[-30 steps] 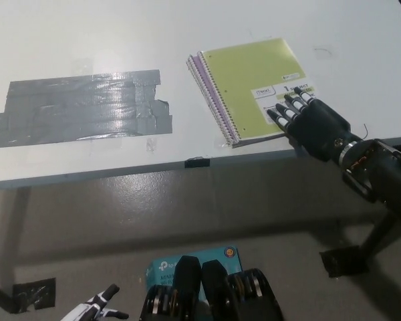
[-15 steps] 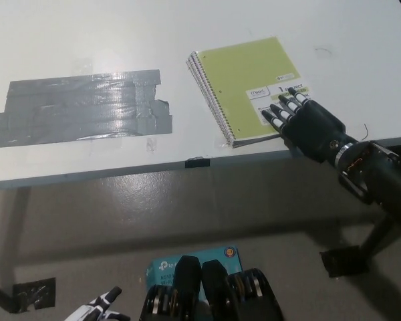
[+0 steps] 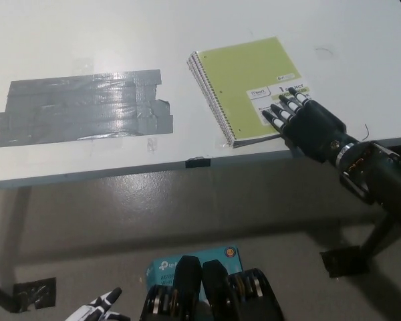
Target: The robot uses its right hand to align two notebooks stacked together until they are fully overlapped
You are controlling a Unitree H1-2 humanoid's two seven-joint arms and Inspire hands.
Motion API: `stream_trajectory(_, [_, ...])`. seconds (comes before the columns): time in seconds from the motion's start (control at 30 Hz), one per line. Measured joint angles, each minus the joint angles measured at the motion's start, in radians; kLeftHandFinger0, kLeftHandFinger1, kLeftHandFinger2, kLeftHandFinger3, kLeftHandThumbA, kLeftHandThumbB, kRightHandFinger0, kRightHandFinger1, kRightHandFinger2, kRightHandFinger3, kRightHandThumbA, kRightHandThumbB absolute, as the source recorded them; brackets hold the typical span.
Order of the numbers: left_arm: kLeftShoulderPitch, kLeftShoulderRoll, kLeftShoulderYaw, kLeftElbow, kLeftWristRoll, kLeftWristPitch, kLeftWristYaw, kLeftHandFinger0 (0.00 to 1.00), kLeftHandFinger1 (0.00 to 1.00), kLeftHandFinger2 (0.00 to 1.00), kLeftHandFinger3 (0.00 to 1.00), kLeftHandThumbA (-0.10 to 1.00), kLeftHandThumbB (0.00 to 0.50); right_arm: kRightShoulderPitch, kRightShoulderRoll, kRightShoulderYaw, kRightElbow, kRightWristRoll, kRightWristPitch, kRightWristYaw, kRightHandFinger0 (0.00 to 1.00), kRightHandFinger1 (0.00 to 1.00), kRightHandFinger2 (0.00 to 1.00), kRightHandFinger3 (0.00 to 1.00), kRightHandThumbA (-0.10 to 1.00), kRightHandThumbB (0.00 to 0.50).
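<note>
On the notebooks (image 3: 244, 83) rests, seemingly flat, the right hand (image 3: 307, 124).

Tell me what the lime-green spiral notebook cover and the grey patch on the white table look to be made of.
Lime-green spiral notebook cover: likely matte card, flat and unreflective, wire coil along its left edge. Grey patch: apparently overlapping strips of glossy duct tape, wrinkled, with sheen and torn ends.

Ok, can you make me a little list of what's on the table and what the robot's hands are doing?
top notebook: green cover, spiral binding on its left edge
notebook underneath: barely shows, hard to tell apart
right hand: black, fingers spread flat on the green cover's near right corner
left hand: white, low at the picture's bottom left, off the table
tape patch: grey, stuck on the table at left
</note>
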Motion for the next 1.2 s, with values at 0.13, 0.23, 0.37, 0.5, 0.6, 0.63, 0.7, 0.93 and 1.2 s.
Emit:
stream_trajectory(0.13, [0.001, 0.001, -0.005, 0.0, 0.008, 0.0, -0.003, 0.81, 0.62, 0.71, 1.0, 1.0, 0.5, 0.001, 0.0, -0.005, -0.004, -0.001, 0.001, 0.0, 1.0, 1.0, 1.0, 1.0, 1.0, 0.322])
stream_trajectory(0.23, [0.003, 0.001, -0.009, 0.0, 0.012, 0.0, -0.004, 0.63, 0.54, 0.67, 1.0, 1.0, 0.5, 0.004, 0.0, -0.012, -0.016, -0.002, 0.002, 0.01, 1.0, 1.0, 1.0, 1.0, 1.0, 0.318])
stream_trajectory(0.37, [0.012, 0.001, -0.011, 0.0, 0.013, 0.0, -0.009, 0.5, 0.45, 0.58, 1.0, 1.0, 0.5, 0.009, 0.0, -0.024, -0.047, -0.002, 0.004, 0.035, 1.0, 1.0, 1.0, 1.0, 1.0, 0.234])
stream_trajectory(0.5, [0.022, 0.002, -0.01, 0.0, 0.013, 0.0, -0.018, 0.55, 0.44, 0.57, 1.0, 1.0, 0.5, 0.01, -0.001, -0.059, -0.08, 0.005, -0.001, 0.067, 1.0, 1.0, 1.0, 1.0, 1.0, 0.139])
stream_trajectory(0.6, [0.027, 0.003, -0.01, 0.002, 0.013, 0.0, -0.02, 0.53, 0.41, 0.55, 1.0, 1.0, 0.5, 0.01, -0.004, -0.098, -0.101, 0.024, -0.013, 0.094, 1.0, 1.0, 1.0, 1.0, 1.0, 0.101])
stream_trajectory(0.63, [0.028, 0.004, -0.011, 0.002, 0.013, 0.0, -0.02, 0.5, 0.4, 0.53, 1.0, 1.0, 0.5, 0.01, -0.005, -0.11, -0.11, 0.03, -0.018, 0.104, 1.0, 1.0, 1.0, 1.0, 1.0, 0.037])
stream_trajectory(0.7, [0.028, 0.004, -0.011, 0.003, 0.014, 0.0, -0.02, 0.45, 0.36, 0.52, 1.0, 1.0, 0.5, 0.007, -0.009, -0.13, -0.13, 0.038, -0.028, 0.131, 1.0, 1.0, 1.0, 1.0, 0.93, 0.0])
stream_trajectory(0.93, [0.04, 0.004, -0.011, 0.006, 0.015, 0.0, -0.02, 0.4, 0.31, 0.45, 1.0, 1.0, 0.5, -0.035, -0.036, -0.189, -0.175, 0.055, -0.059, 0.172, 1.0, 1.0, 1.0, 1.0, 0.5, 0.0])
stream_trajectory(1.2, [0.064, 0.004, -0.01, 0.017, 0.015, -0.001, -0.02, 0.33, 0.25, 0.41, 1.0, 1.0, 0.5, -0.182, -0.099, -0.22, -0.178, 0.052, -0.092, 0.183, 1.0, 1.0, 1.0, 1.0, 0.39, 0.0])
